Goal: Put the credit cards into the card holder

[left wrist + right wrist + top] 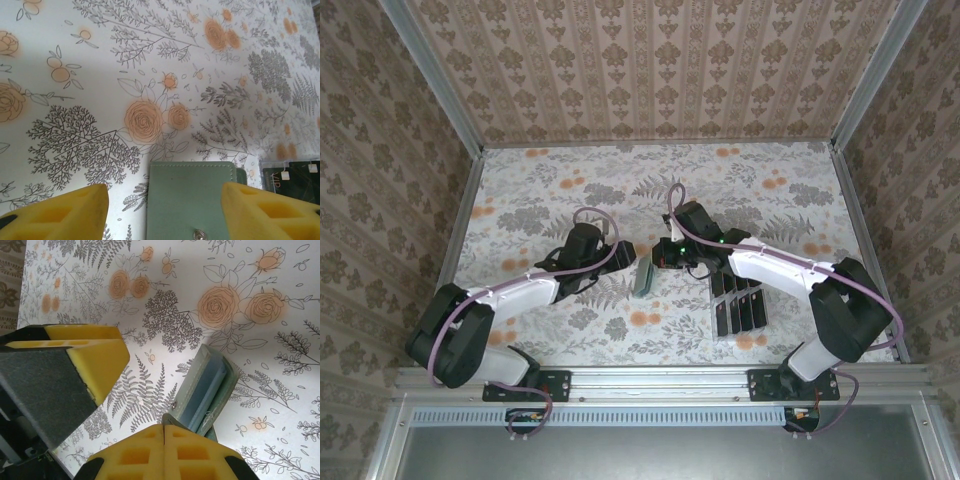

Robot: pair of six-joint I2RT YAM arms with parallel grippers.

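The sage-green card holder [645, 275] is held up above the table between my two grippers, slightly open, its grey-blue inside [207, 385] showing. My right gripper [164, 429] is shut on a green flap at the holder's lower end. My left gripper [165, 200] is open, its yellow fingers [55, 215] on either side of the holder's snap face [192, 195], with a clear gap on the left. Several black credit cards [738, 308] stand in a rack to the right, their tops [295, 180] also visible in the left wrist view.
The clear slotted rack [732, 338] holding the cards sits near the right arm's forearm [775, 268]. The floral table [570, 190] is fenced by patterned walls with metal rails [460, 240].
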